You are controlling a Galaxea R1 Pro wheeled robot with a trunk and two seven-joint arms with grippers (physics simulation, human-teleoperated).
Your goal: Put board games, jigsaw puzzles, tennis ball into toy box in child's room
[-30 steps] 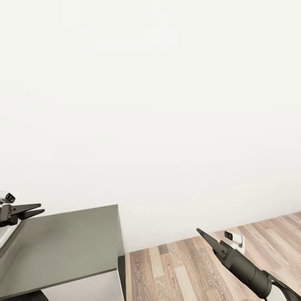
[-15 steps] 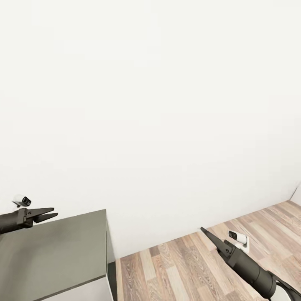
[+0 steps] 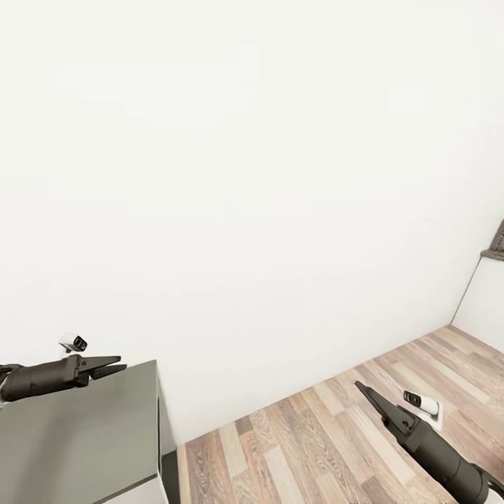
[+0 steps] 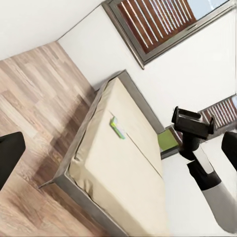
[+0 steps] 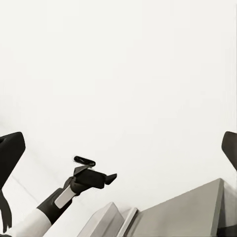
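Observation:
In the left wrist view the bed (image 4: 129, 173) has a cream mattress and a grey frame. One flat green-white board game (image 4: 117, 127) lies on it. A bright green flat shape (image 4: 167, 140) sits at the bed's far edge, partly behind my right arm; I cannot tell what it is. My left gripper (image 3: 112, 365) is open and empty above a dark grey cabinet. My right gripper (image 3: 362, 388) is open and empty over the wood floor. The table, toy box, jigsaw puzzles and tennis ball are out of view.
A blank white wall (image 3: 252, 175) faces me. The dark grey cabinet (image 3: 77, 434) stands at lower left, with wood-plank floor (image 3: 315, 448) to its right. A room corner and a window edge (image 3: 497, 241) show at far right. Windows with brown slats (image 4: 163, 22) are behind the bed.
The whole head view has swung right: the cabinet has slid left in the picture, and the room corner and window edge have come into view. Both grippers are still open and empty.

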